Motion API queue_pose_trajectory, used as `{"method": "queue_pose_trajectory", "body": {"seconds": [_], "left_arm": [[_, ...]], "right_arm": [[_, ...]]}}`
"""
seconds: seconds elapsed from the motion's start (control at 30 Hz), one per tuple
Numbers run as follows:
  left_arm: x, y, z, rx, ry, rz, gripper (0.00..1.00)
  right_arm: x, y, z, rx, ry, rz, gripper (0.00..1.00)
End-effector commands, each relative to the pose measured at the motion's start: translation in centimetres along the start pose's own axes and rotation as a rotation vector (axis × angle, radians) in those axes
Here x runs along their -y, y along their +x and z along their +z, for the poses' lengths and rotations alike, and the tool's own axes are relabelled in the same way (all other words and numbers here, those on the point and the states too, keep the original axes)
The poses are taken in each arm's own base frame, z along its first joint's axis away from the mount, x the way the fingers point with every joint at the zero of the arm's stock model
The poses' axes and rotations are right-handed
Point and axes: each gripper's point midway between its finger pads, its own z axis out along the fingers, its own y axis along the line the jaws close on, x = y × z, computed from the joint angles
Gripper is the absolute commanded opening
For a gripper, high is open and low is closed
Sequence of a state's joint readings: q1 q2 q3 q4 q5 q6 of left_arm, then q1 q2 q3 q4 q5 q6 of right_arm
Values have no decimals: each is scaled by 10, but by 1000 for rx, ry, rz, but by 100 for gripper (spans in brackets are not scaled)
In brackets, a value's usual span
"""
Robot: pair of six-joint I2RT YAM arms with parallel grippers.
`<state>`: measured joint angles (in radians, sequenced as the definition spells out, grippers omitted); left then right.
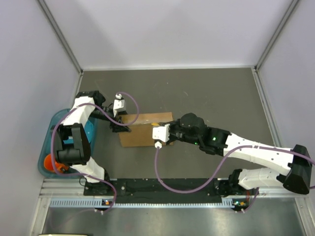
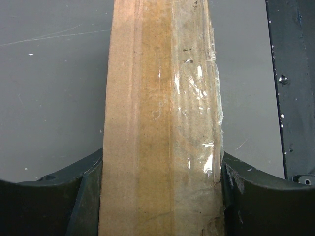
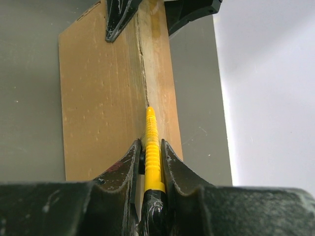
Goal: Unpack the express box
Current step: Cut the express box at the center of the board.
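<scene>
The express box [image 1: 142,130] is a flat brown cardboard box held upright mid-table. My left gripper [image 1: 120,128] is shut on its left end; in the left wrist view the taped box edge [image 2: 162,123] fills the gap between the fingers [image 2: 59,196]. My right gripper [image 1: 161,132] is shut on a small yellow utility knife [image 3: 152,152]. The knife's tip rests at the taped seam along the box [image 3: 103,98] top. The left gripper's fingers [image 3: 118,17] show at the box's far end in the right wrist view.
A blue tray [image 1: 47,147] with an orange object [image 1: 51,162] sits at the left table edge beside the left arm. Grey walls enclose the dark table [image 1: 197,93] at back and sides. Purple cables loop from both arms.
</scene>
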<state>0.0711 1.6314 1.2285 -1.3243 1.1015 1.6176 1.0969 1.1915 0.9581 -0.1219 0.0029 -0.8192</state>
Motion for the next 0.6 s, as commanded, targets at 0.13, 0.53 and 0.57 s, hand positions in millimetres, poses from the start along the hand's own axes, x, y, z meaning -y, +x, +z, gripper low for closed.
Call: {"method": "queue_pose_trajectory", "body": {"seconds": [0.13,0.53,0.57], "left_arm": [[40,9,-13,-88,78,-148,15],[40,9,-14,-91,78,-146,15],[40,9,-13,-90,79,-144,15]], "right_arm": [[1,58,-31,-257,63,12,0],[8,72,-49,-316,99,-7,0],[9,74,-51,-324,104,-8,0]]}}
